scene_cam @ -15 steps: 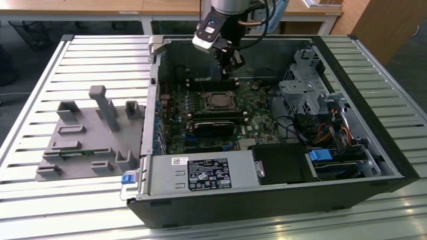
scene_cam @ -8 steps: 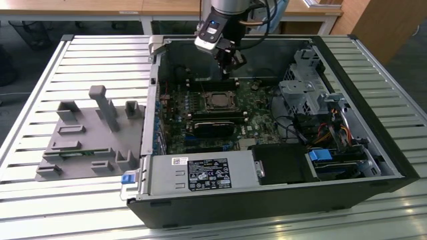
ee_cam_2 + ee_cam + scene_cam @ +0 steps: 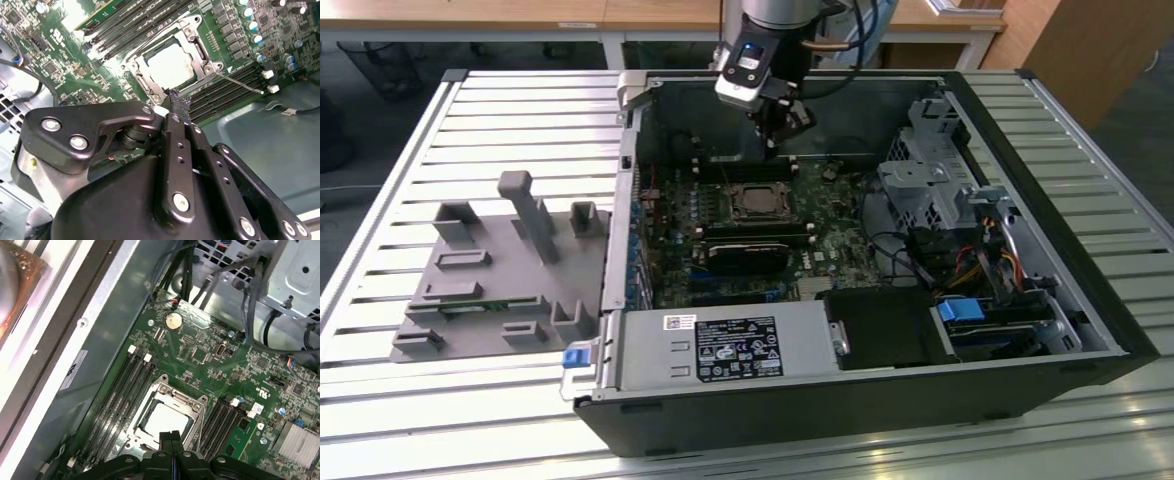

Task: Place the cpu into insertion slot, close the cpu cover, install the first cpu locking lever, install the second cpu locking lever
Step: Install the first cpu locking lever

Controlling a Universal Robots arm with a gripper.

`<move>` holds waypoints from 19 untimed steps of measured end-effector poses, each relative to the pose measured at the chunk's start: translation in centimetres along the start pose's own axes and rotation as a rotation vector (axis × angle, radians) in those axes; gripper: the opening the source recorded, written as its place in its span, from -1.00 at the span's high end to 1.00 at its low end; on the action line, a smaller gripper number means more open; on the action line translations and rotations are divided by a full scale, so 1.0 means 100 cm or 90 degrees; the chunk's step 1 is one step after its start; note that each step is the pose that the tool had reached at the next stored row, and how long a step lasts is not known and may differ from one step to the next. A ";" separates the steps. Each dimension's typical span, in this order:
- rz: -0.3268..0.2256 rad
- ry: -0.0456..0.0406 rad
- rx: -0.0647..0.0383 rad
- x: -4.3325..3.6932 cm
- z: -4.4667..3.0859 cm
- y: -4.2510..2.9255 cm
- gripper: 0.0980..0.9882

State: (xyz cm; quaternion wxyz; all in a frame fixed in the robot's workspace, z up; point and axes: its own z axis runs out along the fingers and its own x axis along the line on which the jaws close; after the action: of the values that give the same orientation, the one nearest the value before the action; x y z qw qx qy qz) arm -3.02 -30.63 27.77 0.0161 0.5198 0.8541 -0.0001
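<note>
One cpu (image 3: 172, 66) lies flat in the one insertion slot (image 3: 152, 51), with its pale metal top facing up. It is square, so no side reads as the longer one. In the exterior view its edges run in line with the walls of the computer case (image 3: 854, 410). One cpu cover (image 3: 176, 27), a silvery frame, is down around it, and the chip shows through the frame's window in both wrist views.

One thin cpu locking lever (image 3: 241, 83) slants out from a corner of that frame. Its long axis crosses the black memory slots (image 3: 225, 95) beside the socket, and its far end sits apart from the frame.

One pincer (image 3: 177, 100) hangs inside the case with its two fingers pressed together and nothing pinched between them. In the second wrist view its dark tip sits just beside a corner of the cover; I cannot tell whether it touches. In the exterior view the pincer (image 3: 781, 138) is just beyond the socket, toward the back wall of the case.

Two banks of memory slots flank the socket, one on each of two opposite sides. One round coin cell (image 3: 173, 320) sits on the green board, well apart from the socket.

The case rests on a slatted surface (image 3: 454, 400), and one grey moulded fixture (image 3: 494, 270) stands at the exterior view's left.
</note>
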 end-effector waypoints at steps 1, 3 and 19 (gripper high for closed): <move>-0.006 0.0001 0.000 0.0000 0.0000 0.0000 0.98; -0.019 0.0003 -0.001 0.0000 0.0000 0.0000 0.98; -0.169 0.0028 -0.005 0.0000 0.0001 0.0000 0.98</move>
State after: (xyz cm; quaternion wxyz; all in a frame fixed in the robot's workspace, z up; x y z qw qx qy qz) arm -3.02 -30.63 27.77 0.0160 0.4024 0.9153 0.0020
